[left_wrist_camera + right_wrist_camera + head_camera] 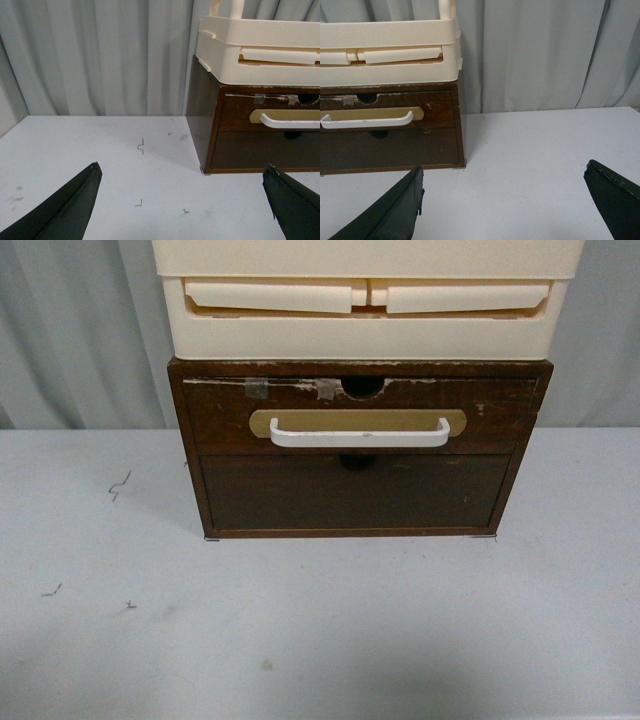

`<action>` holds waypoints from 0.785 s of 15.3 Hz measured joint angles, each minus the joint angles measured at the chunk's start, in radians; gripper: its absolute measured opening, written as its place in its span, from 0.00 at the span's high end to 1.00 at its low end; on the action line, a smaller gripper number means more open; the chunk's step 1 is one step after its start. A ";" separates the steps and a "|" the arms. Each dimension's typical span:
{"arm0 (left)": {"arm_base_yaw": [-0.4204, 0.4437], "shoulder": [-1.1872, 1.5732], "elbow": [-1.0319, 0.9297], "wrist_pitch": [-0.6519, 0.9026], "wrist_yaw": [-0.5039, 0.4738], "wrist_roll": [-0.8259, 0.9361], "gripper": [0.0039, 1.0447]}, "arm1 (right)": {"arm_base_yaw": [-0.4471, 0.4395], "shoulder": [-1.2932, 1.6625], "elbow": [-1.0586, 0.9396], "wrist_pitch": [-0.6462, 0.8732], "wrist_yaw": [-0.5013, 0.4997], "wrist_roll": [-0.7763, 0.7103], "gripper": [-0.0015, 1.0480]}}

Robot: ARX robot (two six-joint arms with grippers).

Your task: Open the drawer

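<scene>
The drawer (pixel 220 420) is the upper front of a dark brown wooden cabinet, shut, with a white bar handle (pixel 358 436) on a tan oval plate, a half-round notch and tape bits on its top edge. It also shows in the left wrist view (pixel 235 107) and the right wrist view (pixel 437 107). Neither arm shows in the front view. My left gripper (pixel 182 172) is open and empty over the table, left of and short of the cabinet. My right gripper (pixel 504 172) is open and empty, right of and short of it.
A plain dark handleless panel (pixel 355 492) sits below the drawer. Cream plastic drawers (pixel 365 300) stand on top of the cabinet. The white table (pixel 320 630) has small dark specks (pixel 118 485) at the left. A grey curtain (pixel 100 55) hangs behind.
</scene>
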 joint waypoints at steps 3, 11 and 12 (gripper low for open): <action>0.000 0.000 0.000 0.000 0.000 0.000 0.06 | 0.000 0.000 0.000 0.000 0.000 0.000 0.06; 0.000 0.000 0.000 0.000 0.000 0.000 0.06 | 0.000 0.000 0.000 0.000 0.000 0.000 0.06; 0.000 0.000 0.000 0.000 0.000 0.000 0.06 | 0.000 0.000 0.000 0.000 0.000 0.000 0.06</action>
